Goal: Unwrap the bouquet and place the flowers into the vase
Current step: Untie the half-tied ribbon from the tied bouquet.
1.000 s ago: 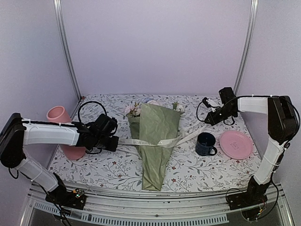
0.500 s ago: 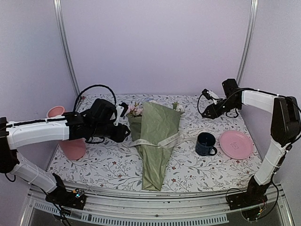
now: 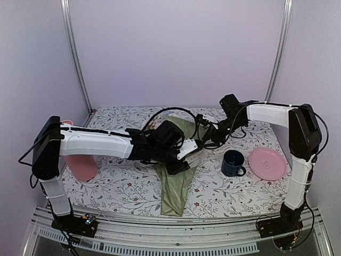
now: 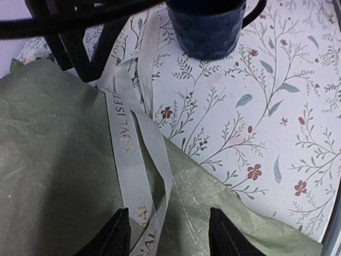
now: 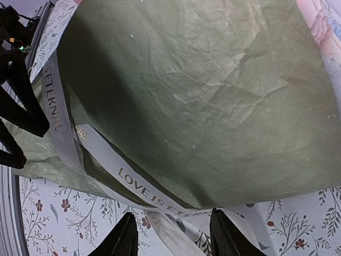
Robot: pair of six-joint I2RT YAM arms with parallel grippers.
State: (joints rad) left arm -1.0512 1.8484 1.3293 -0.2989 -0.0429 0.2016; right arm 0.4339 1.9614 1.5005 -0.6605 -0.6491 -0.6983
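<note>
My left gripper [image 4: 168, 234] and right gripper [image 5: 173, 234], pinched shut out wide a second ago, now hang with jaws apart over the bouquet [image 3: 175, 189] lying between my arms. The ribbon [image 4: 125, 138] seems undone and slack, so unwrapping can begin.

The bouquet [image 3: 173, 186] lies flat before me, pointed end toward me, crinkled olive paper uppermost. Its cream ribbon [image 4: 127, 160], lettered in gold, trails slack across the wrap. The flowers [image 5: 321, 24] peek out pink and blue at the wide end. The vase [image 3: 83, 167], matte pink, stands upright to my left, well apart.
</note>
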